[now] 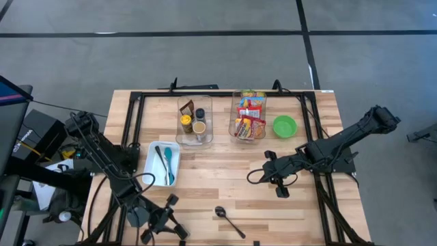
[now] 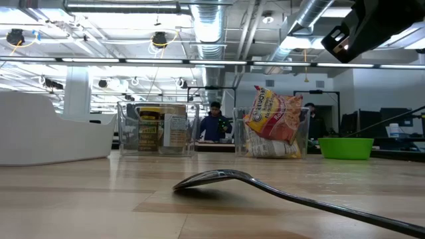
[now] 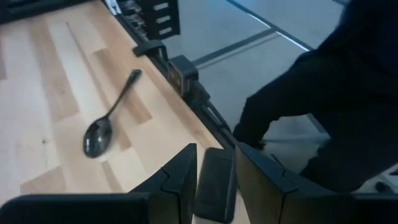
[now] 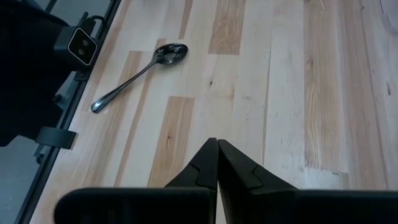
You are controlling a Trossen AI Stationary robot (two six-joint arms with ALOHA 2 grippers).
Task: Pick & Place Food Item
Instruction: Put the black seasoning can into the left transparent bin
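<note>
The light wooden worktop carries a spoon; left tool partly open, empty; right tool closed, empty.

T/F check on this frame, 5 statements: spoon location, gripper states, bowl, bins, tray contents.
1. The spoon lies on the bare table, outside every container. True.
2. The right gripper is wide open. False: its fingers are pressed together, holding nothing.
3. The green bowl sits right of the snack bin in the high view. True.
4. The left gripper holds the spoon. False: the spoon lies apart from it on the wood; the fingers stand slightly apart, empty.
5. The white tray is empty. False: utensils lie in it.
</note>
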